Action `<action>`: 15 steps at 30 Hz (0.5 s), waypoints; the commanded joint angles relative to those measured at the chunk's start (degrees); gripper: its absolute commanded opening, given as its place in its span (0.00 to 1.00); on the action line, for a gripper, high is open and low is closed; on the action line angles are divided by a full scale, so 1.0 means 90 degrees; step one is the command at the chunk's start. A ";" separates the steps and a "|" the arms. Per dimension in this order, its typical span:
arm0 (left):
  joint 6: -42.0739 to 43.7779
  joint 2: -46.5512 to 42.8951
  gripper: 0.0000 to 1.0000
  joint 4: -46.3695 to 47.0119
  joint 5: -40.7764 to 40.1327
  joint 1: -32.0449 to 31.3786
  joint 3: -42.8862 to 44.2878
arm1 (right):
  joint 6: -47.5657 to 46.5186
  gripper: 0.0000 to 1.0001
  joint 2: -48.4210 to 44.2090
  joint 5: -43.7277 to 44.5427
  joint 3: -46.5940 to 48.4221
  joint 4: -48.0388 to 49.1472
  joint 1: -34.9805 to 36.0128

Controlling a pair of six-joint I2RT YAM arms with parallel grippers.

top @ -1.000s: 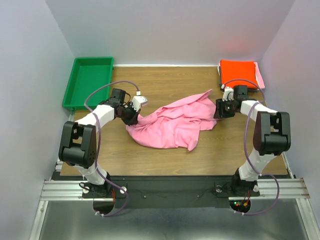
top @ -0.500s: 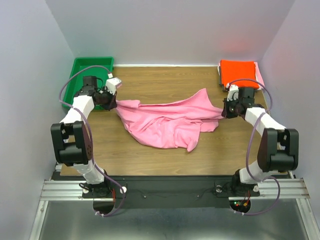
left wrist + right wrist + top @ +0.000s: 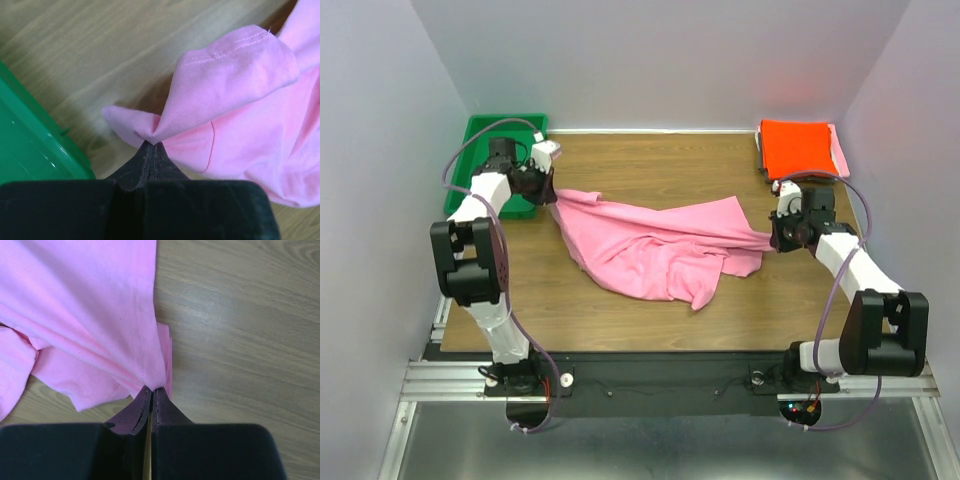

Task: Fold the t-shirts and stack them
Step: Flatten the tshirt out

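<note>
Left end effector (image 3: 550,192), right end effector (image 3: 773,240), both pinched onto pink t-shirt (image 3: 660,250); wooden table (image 3: 650,170), pale walls (image 3: 650,60).

We took this for a robotics lab, a closed test cell. The wooden bench (image 3: 650,165) was boxed in on its left, right and far sides by plain pale walls (image 3: 660,60). At its near edge the left arm (image 3: 470,270) and the right arm (image 3: 855,265), both white and black, stood on aluminium rails (image 3: 890,378). Purple cables (image 3: 510,122) looped along them, and small red and green lights (image 3: 800,407) glowed by the right base. A green plastic tray (image 3: 480,130) sat far left, a folded orange-red t-shirt (image 3: 795,145) far right, and a pink t-shirt (image 3: 650,250) lay stretched between the arms.
</note>
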 commanded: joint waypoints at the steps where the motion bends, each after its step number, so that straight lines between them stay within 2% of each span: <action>1: -0.0623 0.0555 0.14 0.0364 -0.0092 0.0026 0.1254 | 0.0000 0.00 0.0326 -0.0155 0.0451 -0.0034 -0.0011; 2: -0.0702 0.0894 0.21 0.0267 -0.0151 0.0026 0.1940 | 0.0049 0.01 0.0501 -0.0233 0.0539 -0.0054 -0.0011; 3: -0.0645 0.1003 0.34 -0.0072 -0.0006 0.0017 0.2247 | 0.0127 0.01 0.0531 -0.0369 0.0704 -0.0083 -0.0011; 4: -0.0586 0.1014 0.39 -0.0221 0.0101 -0.0012 0.2588 | 0.0137 0.01 0.0551 -0.0458 0.0764 -0.0141 -0.0020; 6: -0.0167 0.0733 0.48 -0.0369 0.0327 -0.0285 0.2485 | 0.0176 0.01 0.0503 -0.0634 0.0832 -0.0181 -0.0011; 8: 0.0145 0.0099 0.52 -0.0320 0.0347 -0.0568 0.1813 | 0.0225 0.01 0.0503 -0.0644 0.0862 -0.0190 -0.0011; 10: 0.0525 -0.0466 0.55 -0.0330 0.0492 -0.1356 0.1083 | 0.0245 0.01 0.0561 -0.0596 0.0881 -0.0200 -0.0011; 12: 0.0567 -0.0762 0.55 -0.0301 0.0687 -0.1837 0.0650 | 0.0264 0.01 0.0639 -0.0469 0.0891 -0.0200 -0.0011; 13: 0.0499 -0.0956 0.57 -0.0271 0.0727 -0.2429 0.0310 | 0.0293 0.01 0.0726 -0.0420 0.0930 -0.0200 -0.0011; 15: 0.0207 -0.1133 0.57 0.0059 0.0727 -0.3056 -0.0073 | 0.0390 0.01 0.0805 -0.0274 0.0989 -0.0200 -0.0011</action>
